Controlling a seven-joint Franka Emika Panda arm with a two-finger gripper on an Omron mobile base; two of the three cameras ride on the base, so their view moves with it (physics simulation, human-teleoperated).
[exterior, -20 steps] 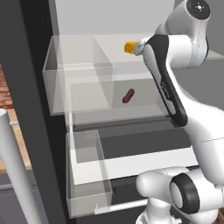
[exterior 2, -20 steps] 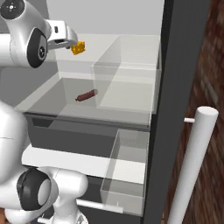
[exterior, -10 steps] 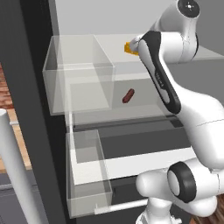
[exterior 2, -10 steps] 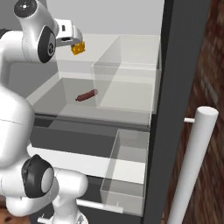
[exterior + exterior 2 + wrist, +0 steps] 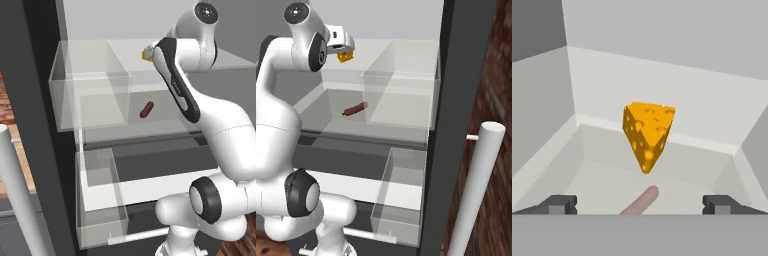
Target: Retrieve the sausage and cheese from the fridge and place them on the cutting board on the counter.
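The fridge (image 5: pixel 456 75) stands open, showing its white interior. The yellow-orange cheese (image 5: pixel 646 132) wedge sits high in the compartment, point downward, just ahead of my gripper (image 5: pixel 639 205). The fingertips (image 5: pixel 558 204) stand wide apart, on either side of and nearer than the cheese, touching nothing. In the right base view the gripper (image 5: pixel 345 50) hangs right above the cheese (image 5: pixel 346 57); the cheese (image 5: pixel 147 53) peeks out beside my forearm. The dark reddish sausage (image 5: pixel 146 109) (image 5: pixel 355 108) lies on the shelf below, and its end (image 5: pixel 641 200) shows under the cheese. The cutting board and the counter are out of view.
Clear bins (image 5: pixel 90 95) (image 5: pixel 401 95) hang on the open fridge doors at both sides, with lower bins (image 5: pixel 100 200) (image 5: pixel 398 195) beneath. Long pale bar handles (image 5: pixel 15 200) (image 5: pixel 476 190) stand near the frame edges. A dark drawer front (image 5: pixel 150 165) runs below the sausage shelf.
My arm's upper links have swung forward and the hand has shifted slightly by the cheese. The cheese and the sausage have stayed in place.
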